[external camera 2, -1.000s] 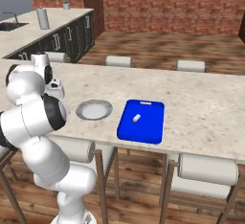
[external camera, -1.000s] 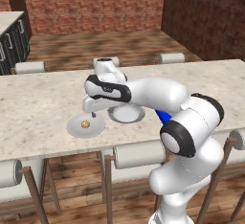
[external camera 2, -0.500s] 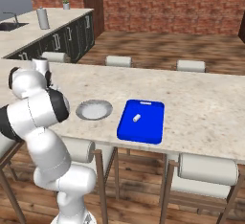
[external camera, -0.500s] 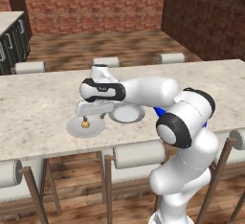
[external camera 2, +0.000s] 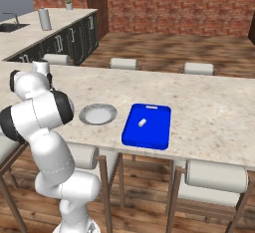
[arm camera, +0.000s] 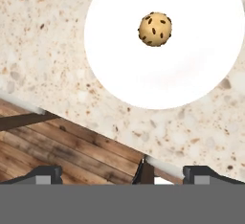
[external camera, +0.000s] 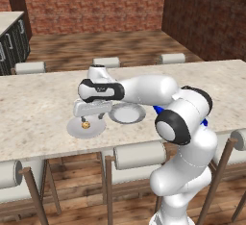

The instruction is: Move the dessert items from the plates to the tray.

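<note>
The cookie ball (arm camera: 155, 28), round, golden-brown and dark-speckled, sits on the plain plate (arm camera: 143, 79), near the middle of the plate in the hand view. This smooth, flat plate lies on the speckled stone surface (external camera: 38, 118), near its front edge. The end effector (external camera: 92, 115) hangs off to the front-edge side of the ball with jaws spread fully and nothing between them, not yet lined up for a pick. At the plain plate's 3 o'clock lies the rimmed plate (external camera: 127, 114). The glossy blue tray (external camera 2: 149, 133) beyond already carries the white piece (external camera 2: 142, 122).

text: none legible | labels: none | brands: none | numbers: none
</note>
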